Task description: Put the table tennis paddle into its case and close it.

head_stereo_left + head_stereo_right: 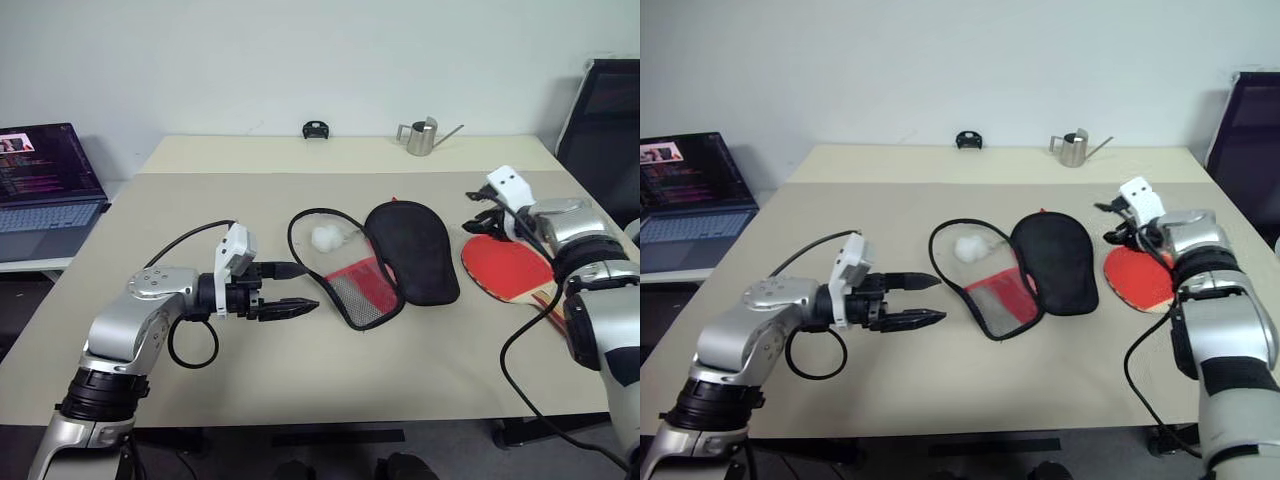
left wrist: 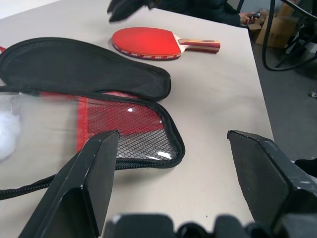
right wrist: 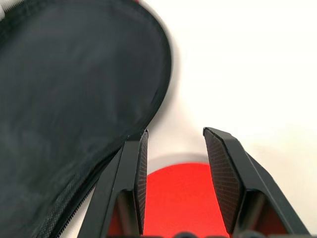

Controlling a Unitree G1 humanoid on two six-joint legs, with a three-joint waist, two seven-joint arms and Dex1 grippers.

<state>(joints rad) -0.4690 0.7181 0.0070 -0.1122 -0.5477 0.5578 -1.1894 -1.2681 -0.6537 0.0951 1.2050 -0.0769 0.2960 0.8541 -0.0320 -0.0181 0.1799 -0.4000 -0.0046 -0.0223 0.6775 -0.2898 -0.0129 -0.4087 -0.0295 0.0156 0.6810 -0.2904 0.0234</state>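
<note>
Worktop: pale beige surface carrying the case, the paddle and two small items at its far edge.
Case: lies unzipped and spread open near the middle of the worktop; the black half rests flat on the robot's right, the red half with the mesh pocket beside it on the left, and the zip edge loops out in a ring towards the left.
Table tennis balls: white, lying under the clear window inside the loop of the zip.
Table tennis paddle: flat on the worktop, red face up, just right of the black half and outside the case; its handle points towards the robot's side of the worktop.
Left gripper: held level above the worktop left of the case, pointing at it; jaws spread wide, with nothing between them.
Right gripper: above the far rim of the paddle, close to the edge of the black half; jaws partly open, a clear gap between them and nothing gripped, the red blade visible below the gap.
Watering can: small metal can at the far edge.
Black clip: small dark object at the far edge, left of the can.
Laptop: open on a separate surface off to the left.
</note>
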